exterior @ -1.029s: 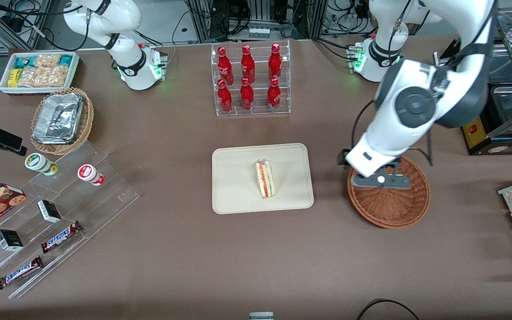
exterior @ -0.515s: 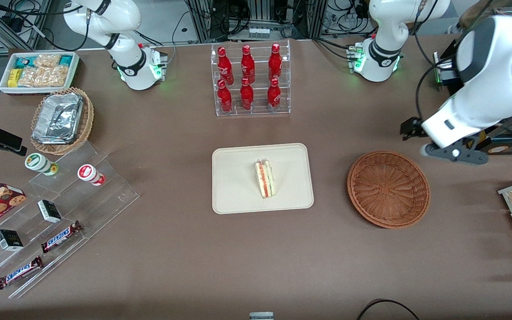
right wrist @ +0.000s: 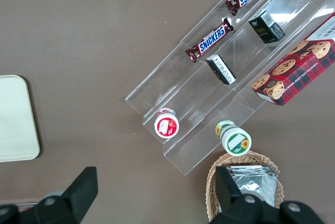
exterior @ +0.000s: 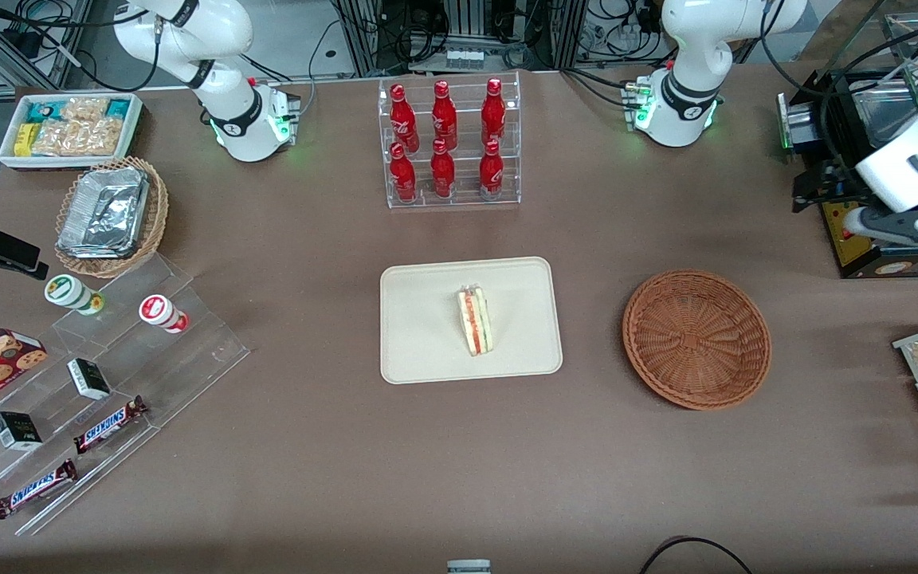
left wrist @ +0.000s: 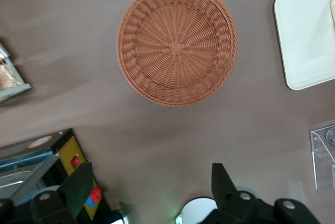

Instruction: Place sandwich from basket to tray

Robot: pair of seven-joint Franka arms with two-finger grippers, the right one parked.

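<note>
On the tray (exterior: 427, 351), close to its middle, the sandwich (exterior: 475, 321) lies with its red, orange and green cut edge showing and nothing touching it. From the tray the basket (exterior: 696, 339) sits at about 3 o'clock, toward the working arm's end of the table and well apart from the tray's rim; the wrist view looks straight down into its reddish weave (left wrist: 177, 50) and shows nothing inside. A corner of the tray (left wrist: 306, 41) also shows in that view.

From the basket, the gripper (exterior: 897, 227) hangs at roughly 1 o'clock, high above the table's edge near a dark box with a yellow face. In the wrist view its two fingers stand wide apart with tabletop, part of the yellow-faced box and a white robot base between them (left wrist: 152, 190), so it is spread and carries nothing.

Judged by how things lie, the transfer itself looks done: the sandwich is out of the basket and settled inside the tray's raised rim. The step in hand reads as the arm clearing off after the drop. What comes next probably asks for little: bringing the arm to a rest pose while steering clear of the equipment at that end. No regrasp seems needed unless the sandwich is wanted flat or squarer on the tray
</note>
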